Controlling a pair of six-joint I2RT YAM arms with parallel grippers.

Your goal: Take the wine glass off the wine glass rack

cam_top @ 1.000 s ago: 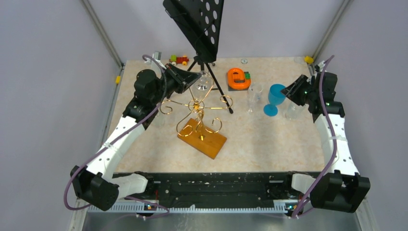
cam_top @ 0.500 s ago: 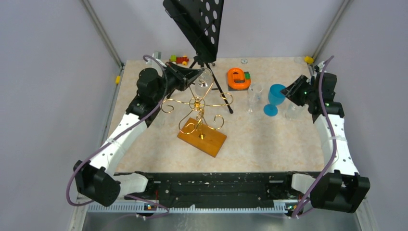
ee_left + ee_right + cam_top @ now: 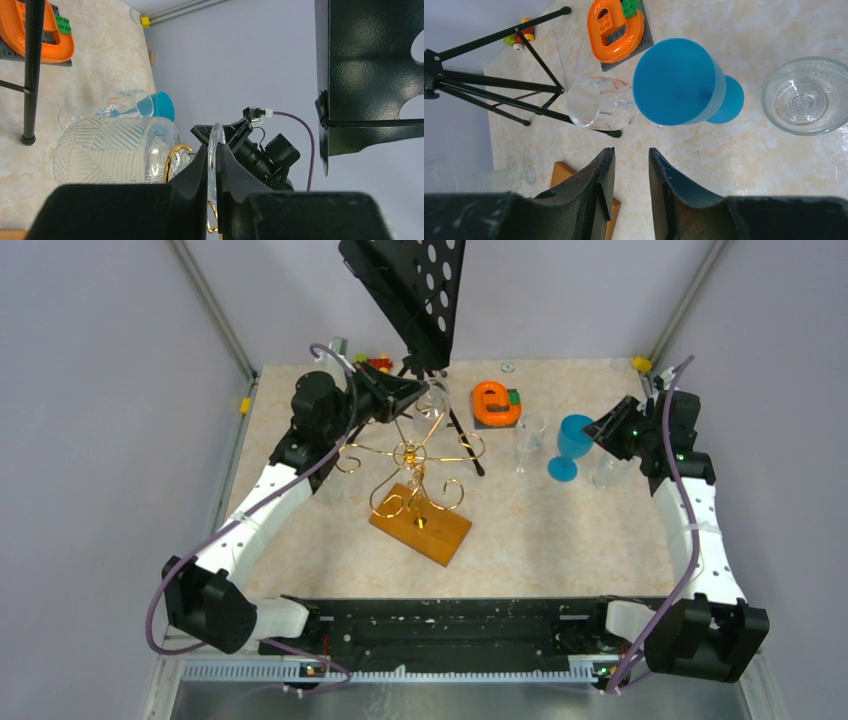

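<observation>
The wine glass (image 3: 432, 400) is clear with a cut pattern. It hangs at the far side of the gold wire rack (image 3: 410, 453), which stands on its orange-brown wooden base (image 3: 422, 526). My left gripper (image 3: 408, 395) is shut on the glass's foot. In the left wrist view the foot (image 3: 216, 134) stands edge-on between the fingers of the left gripper (image 3: 212, 148). The patterned bowl of the wine glass (image 3: 115, 150) is to the left there. A gold curl of the rack (image 3: 172, 159) lies at the stem. My right gripper (image 3: 603, 430) is open and empty beside a blue goblet (image 3: 573, 445).
A black music stand (image 3: 410, 290) on a tripod (image 3: 450, 415) stands just behind the rack. An orange toy (image 3: 495, 403), a clear glass (image 3: 528, 440) and a glass bowl (image 3: 806, 95) are at the back right. The right gripper (image 3: 630, 152) hovers near the blue goblet (image 3: 676, 82).
My left arm has stretched further toward the back right, carrying the held glass a little that way. The right arm has not moved.
</observation>
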